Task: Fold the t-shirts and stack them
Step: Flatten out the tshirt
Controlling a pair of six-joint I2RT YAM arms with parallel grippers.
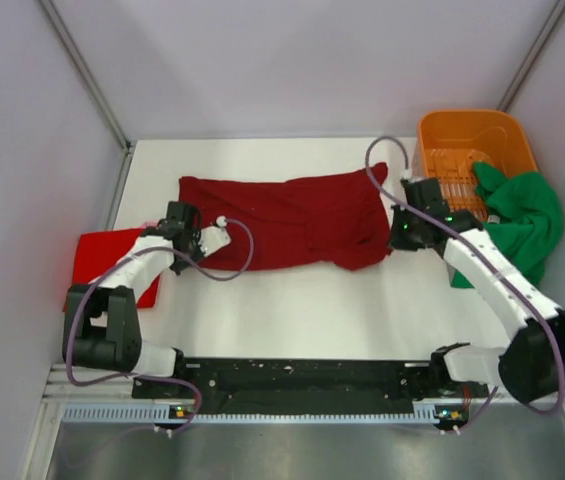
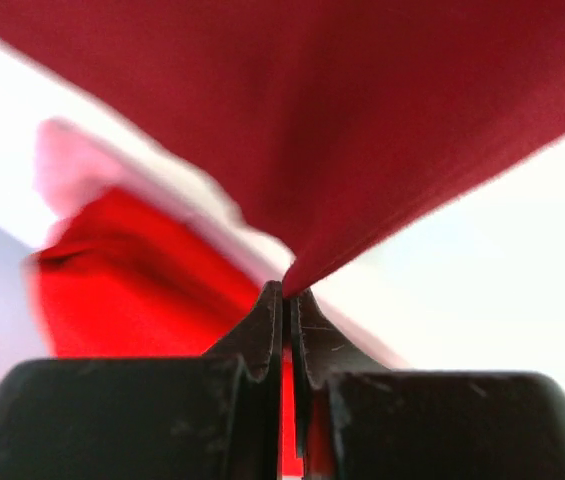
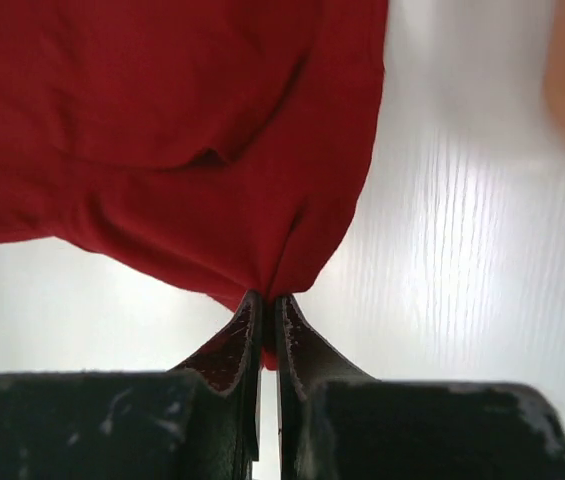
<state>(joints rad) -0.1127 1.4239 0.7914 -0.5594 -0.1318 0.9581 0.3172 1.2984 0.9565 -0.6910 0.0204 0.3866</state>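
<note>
A dark maroon t-shirt (image 1: 292, 218) lies stretched across the back of the white table. My left gripper (image 1: 184, 232) is shut on its left edge; in the left wrist view the maroon cloth (image 2: 342, 130) comes down to a point pinched between the jaws (image 2: 289, 292). On the other side, my right gripper (image 1: 399, 236) is shut on the shirt's right edge, the maroon cloth (image 3: 192, 120) bunching at the jaw tips (image 3: 267, 298). A brighter red t-shirt (image 1: 112, 258) lies flat at the left table edge. Half out of the basket hangs a green t-shirt (image 1: 527, 222).
An orange slotted basket (image 1: 462, 140) stands at the back right corner. Grey walls close in the table on both sides and at the back. The brighter red shirt (image 2: 132, 280) shows beside my left jaws.
</note>
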